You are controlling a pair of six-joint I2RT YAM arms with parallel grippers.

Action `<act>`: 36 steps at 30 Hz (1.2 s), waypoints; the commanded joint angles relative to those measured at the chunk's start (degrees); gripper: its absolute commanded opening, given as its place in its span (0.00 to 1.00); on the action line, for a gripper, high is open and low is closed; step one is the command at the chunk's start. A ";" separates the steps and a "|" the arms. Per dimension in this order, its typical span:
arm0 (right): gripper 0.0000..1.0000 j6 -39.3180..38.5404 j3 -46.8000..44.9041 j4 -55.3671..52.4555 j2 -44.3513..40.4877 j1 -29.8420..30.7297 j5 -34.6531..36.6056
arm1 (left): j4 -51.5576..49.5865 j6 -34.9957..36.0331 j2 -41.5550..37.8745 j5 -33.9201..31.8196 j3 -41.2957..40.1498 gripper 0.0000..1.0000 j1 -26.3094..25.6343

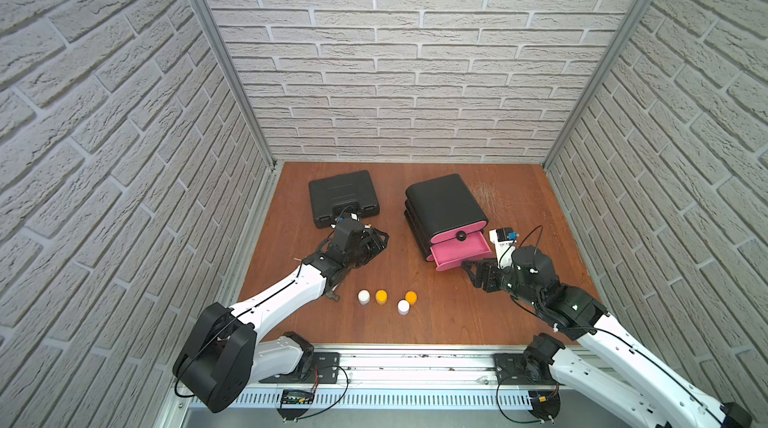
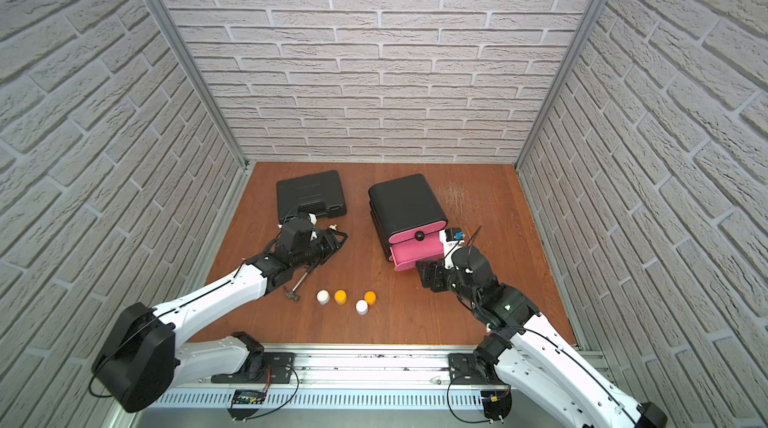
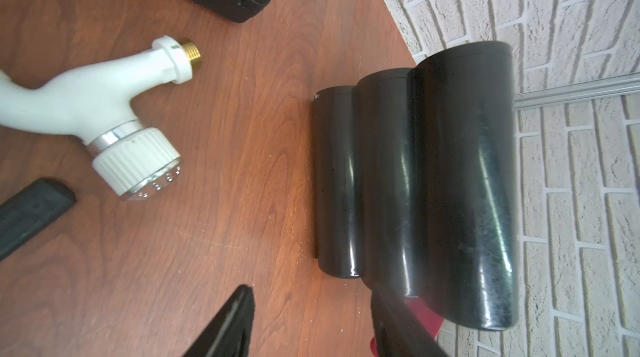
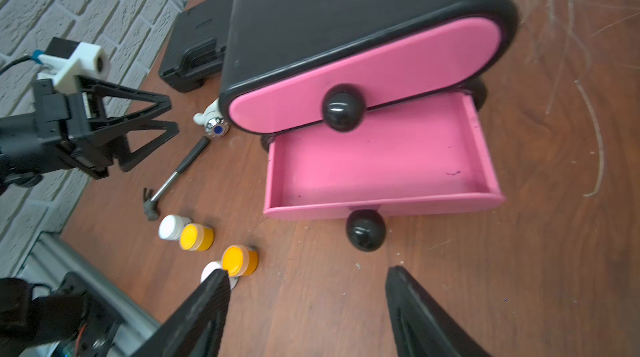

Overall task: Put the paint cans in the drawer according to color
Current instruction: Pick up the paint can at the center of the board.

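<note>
The drawer chest (image 1: 444, 204) is black with pink fronts. Its top drawer is shut and the drawer under it (image 4: 377, 161) is pulled out, its pink inside bare. Two white and two orange paint cans (image 1: 381, 296) stand in a loose row near the table's front; the right wrist view shows orange ones (image 4: 239, 260) (image 4: 195, 237), a white one (image 4: 171, 227) and another half hidden behind a finger. My right gripper (image 4: 306, 274) (image 1: 471, 270) is open and holds nothing, just in front of the open drawer's knob (image 4: 365, 230). My left gripper (image 3: 311, 291) (image 1: 384, 237) is open and holds nothing, left of the chest.
A flat black tool case (image 1: 343, 197) lies at the back left. A white tap fitting (image 3: 104, 109) and a small hammer (image 2: 297, 287) lie near my left arm. Brick walls close in three sides. A metal rail (image 1: 415, 363) runs along the front edge.
</note>
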 commanded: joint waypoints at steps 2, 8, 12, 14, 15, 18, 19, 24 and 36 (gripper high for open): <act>0.72 -2.33 10.27 -10.03 10.60 6.55 -2.07 | -11.67 3.49 -3.53 -3.98 4.70 0.57 0.05; 0.62 -5.06 23.22 -17.80 27.13 16.16 0.15 | -26.53 6.08 -9.20 -10.28 8.05 0.56 0.22; 0.62 -4.28 29.68 -19.79 36.26 21.70 3.54 | -30.82 4.14 -13.63 -13.99 6.44 0.55 0.71; 0.62 -1.48 31.87 -20.55 40.21 23.01 5.84 | -30.44 2.62 -15.20 -15.02 4.83 0.55 0.78; 0.61 0.01 32.87 -21.11 42.05 23.06 6.13 | -29.89 1.79 -15.80 -15.31 3.93 0.55 0.80; 0.59 3.36 38.04 -24.39 49.75 23.20 6.13 | -28.56 0.34 -16.07 -15.44 2.40 0.55 0.78; 0.59 4.32 39.40 -25.18 51.71 23.29 6.57 | -28.23 0.21 -15.95 -15.30 2.23 0.55 0.80; 0.58 7.94 43.64 -25.76 59.38 23.38 6.33 | -27.43 0.22 -15.18 -14.67 1.90 0.55 0.66; 0.60 8.69 49.68 -29.83 72.76 22.86 8.26 | -25.65 0.62 -15.48 -13.12 0.82 0.54 0.92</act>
